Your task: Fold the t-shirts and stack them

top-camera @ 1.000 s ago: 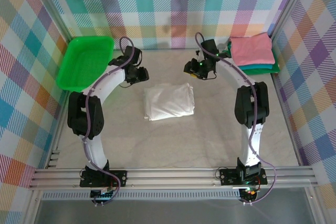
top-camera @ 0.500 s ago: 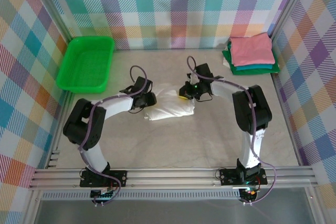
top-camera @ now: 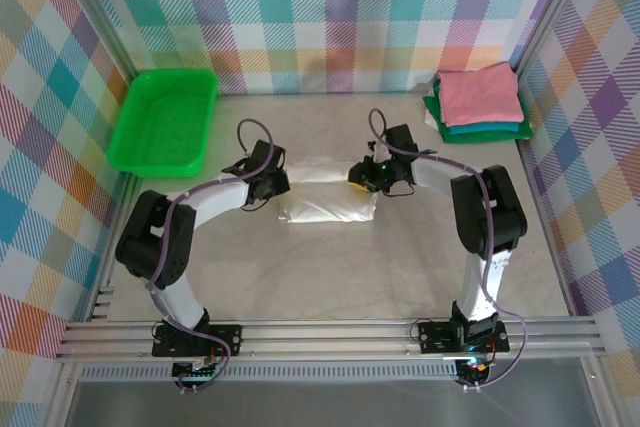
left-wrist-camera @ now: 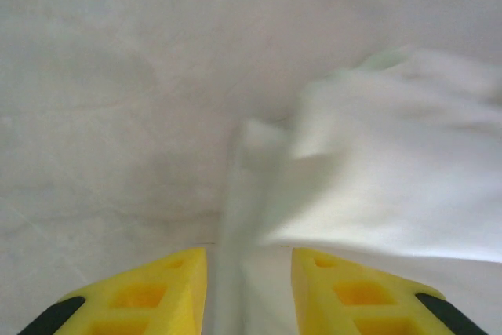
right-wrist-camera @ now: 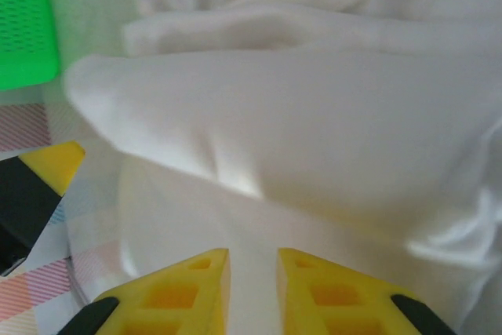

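A white t-shirt (top-camera: 325, 199) lies folded into a bundle in the middle of the table. My left gripper (top-camera: 275, 185) is at its left end and my right gripper (top-camera: 362, 179) at its right end. In the left wrist view a strip of the white t-shirt (left-wrist-camera: 392, 162) runs between the yellow fingers of the left gripper (left-wrist-camera: 249, 253), which stand close on it. In the right wrist view the white t-shirt (right-wrist-camera: 314, 115) rises in a fold above the right gripper (right-wrist-camera: 252, 253), its jaws part open with cloth showing between them. Folded pink, teal and green t-shirts (top-camera: 480, 99) are stacked at the back right.
A green plastic tray (top-camera: 165, 119) sits at the back left, and the green plastic tray (right-wrist-camera: 27, 29) edges into the right wrist view. Checked walls close the table on three sides. Bare tabletop (top-camera: 330, 277) lies in front of the white shirt.
Both arms came down from the back of the table onto the ends of the white shirt. The shirt now looks narrower front to back, with its right end pulled slightly right.
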`<state>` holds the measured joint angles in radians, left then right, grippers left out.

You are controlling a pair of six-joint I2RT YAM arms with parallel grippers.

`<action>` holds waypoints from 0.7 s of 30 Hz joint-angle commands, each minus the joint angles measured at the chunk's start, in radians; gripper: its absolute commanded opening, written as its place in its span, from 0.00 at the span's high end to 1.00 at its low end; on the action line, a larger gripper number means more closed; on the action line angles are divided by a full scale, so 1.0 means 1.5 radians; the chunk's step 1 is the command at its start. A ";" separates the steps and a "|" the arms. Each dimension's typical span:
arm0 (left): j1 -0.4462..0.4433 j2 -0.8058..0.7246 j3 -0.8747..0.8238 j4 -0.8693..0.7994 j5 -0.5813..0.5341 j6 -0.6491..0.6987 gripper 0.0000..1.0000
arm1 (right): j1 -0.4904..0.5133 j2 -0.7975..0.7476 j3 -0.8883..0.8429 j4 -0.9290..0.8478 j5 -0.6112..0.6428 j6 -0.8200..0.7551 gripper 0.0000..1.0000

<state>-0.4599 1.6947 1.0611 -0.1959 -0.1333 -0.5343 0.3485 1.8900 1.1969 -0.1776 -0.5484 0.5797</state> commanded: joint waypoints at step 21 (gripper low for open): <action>-0.071 -0.037 -0.081 0.111 0.028 0.033 0.69 | -0.008 -0.095 -0.069 -0.039 0.065 0.001 0.53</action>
<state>-0.5735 1.6962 0.8967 0.0196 -0.0307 -0.5274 0.3702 1.8107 1.0519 -0.1570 -0.5407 0.6060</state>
